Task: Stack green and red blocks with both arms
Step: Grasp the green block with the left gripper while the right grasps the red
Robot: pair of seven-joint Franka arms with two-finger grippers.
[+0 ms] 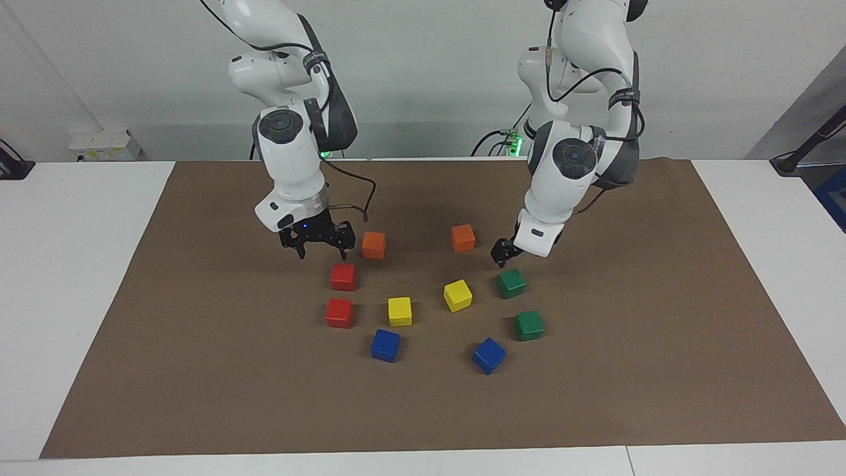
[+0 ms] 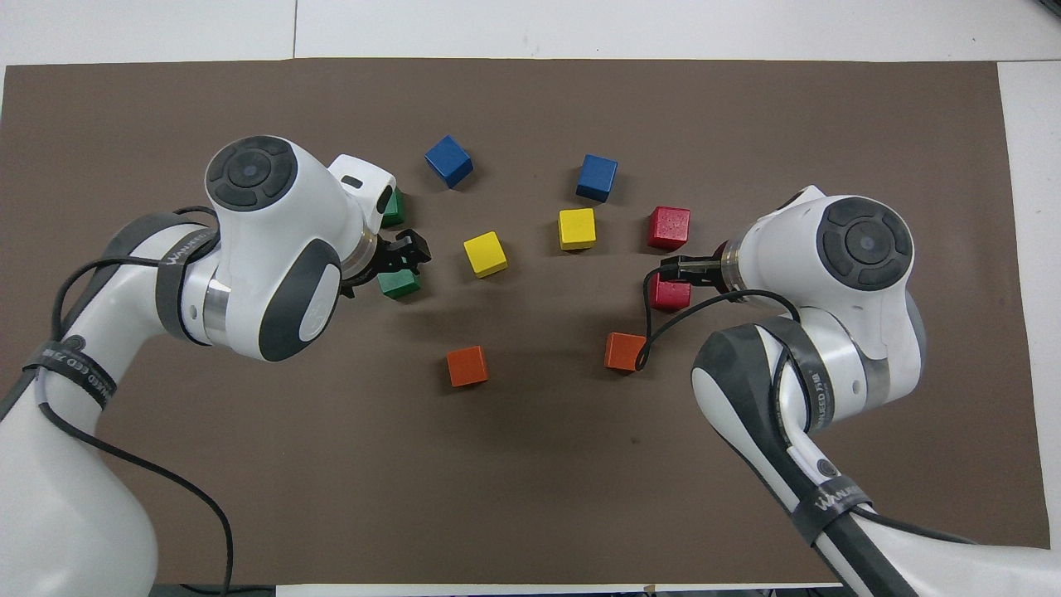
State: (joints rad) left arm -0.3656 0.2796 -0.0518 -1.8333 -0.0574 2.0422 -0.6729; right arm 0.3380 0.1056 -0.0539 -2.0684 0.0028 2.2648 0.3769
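Note:
Two red blocks lie toward the right arm's end of the mat, the nearer red block (image 1: 343,276) (image 2: 670,294) and the farther red block (image 1: 338,313) (image 2: 668,227). Two green blocks lie toward the left arm's end, the nearer green block (image 1: 511,283) (image 2: 399,285) and the farther green block (image 1: 529,325) (image 2: 393,209), which is partly hidden under the left hand in the overhead view. My right gripper (image 1: 317,248) (image 2: 675,267) is open and empty, just above the nearer red block. My left gripper (image 1: 502,252) (image 2: 408,251) is open and empty, just above the nearer green block.
Two orange cubes (image 1: 373,244) (image 1: 462,238) lie nearest the robots between the grippers. Two yellow cubes (image 1: 399,311) (image 1: 457,295) and two blue cubes (image 1: 384,344) (image 1: 488,355) lie in the middle, farther out. All rest on a brown mat (image 1: 198,370).

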